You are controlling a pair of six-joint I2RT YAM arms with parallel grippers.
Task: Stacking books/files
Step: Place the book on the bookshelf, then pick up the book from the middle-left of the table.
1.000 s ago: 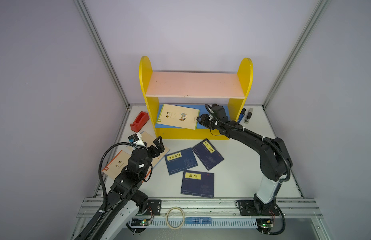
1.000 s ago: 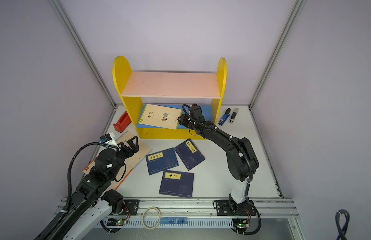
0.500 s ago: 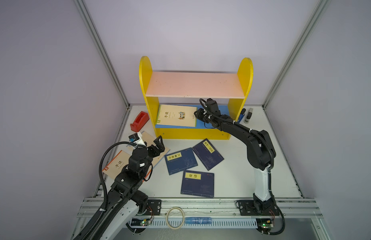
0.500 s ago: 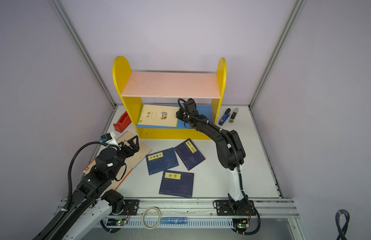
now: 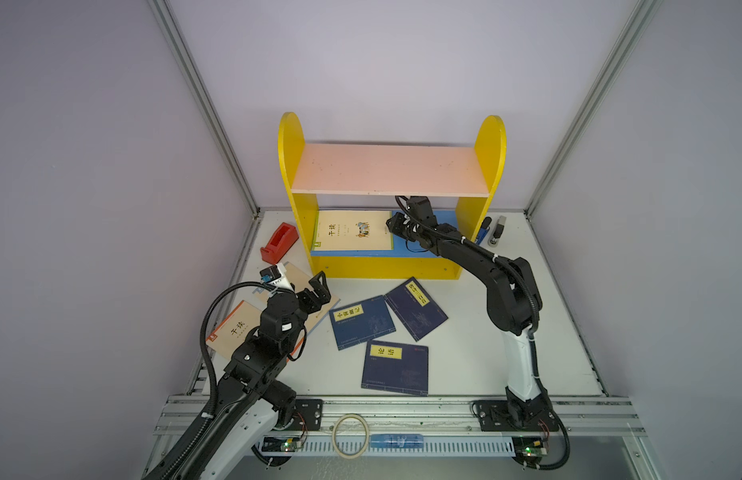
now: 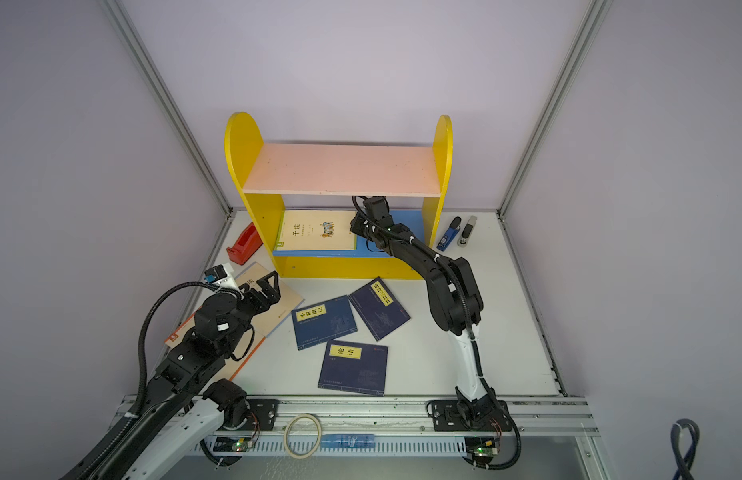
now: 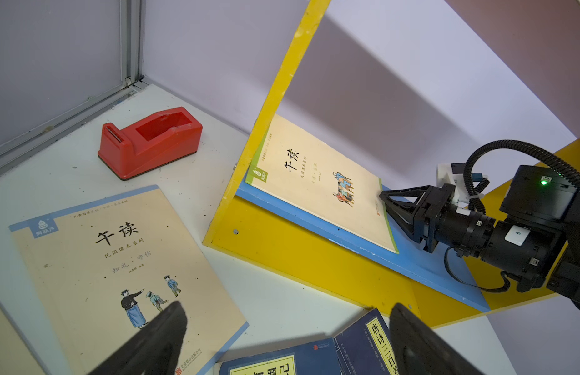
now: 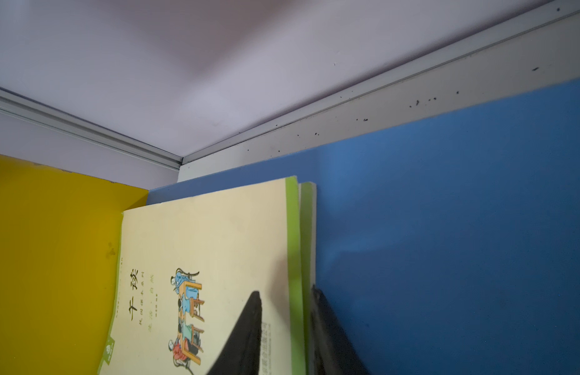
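Right claw (image 5: 390, 227), narrowly parted, grip unclear, straddles the edge of two stacked thin matte cream books (image 5: 352, 230) on the blue shelf (image 8: 444, 211) at twelve o'clock. Two cream books (image 5: 236, 328) lie at eight, three navy books (image 5: 396, 368) centrally. Left claw (image 5: 320, 286) is wide, empty.

worktop (image 5: 464, 357) | back: yellow shelf (image 5: 385, 268), two stacked cream books (image 5: 352, 230) on its blue board (image 5: 402, 249) | left edge: tape dispenser (image 5: 279, 243), two cream books (image 7: 119, 259) (image 5: 236, 328) | centre: three navy books (image 5: 361, 322) (image 5: 417, 309) (image 5: 396, 370) | back right: stapler (image 6: 449, 235)

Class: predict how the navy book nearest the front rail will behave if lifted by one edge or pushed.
The navy book looks thin and soft-covered, so it would probably sag. Lying flat on the smooth table, it should slide, not tip. Its thinness suggests little weight.
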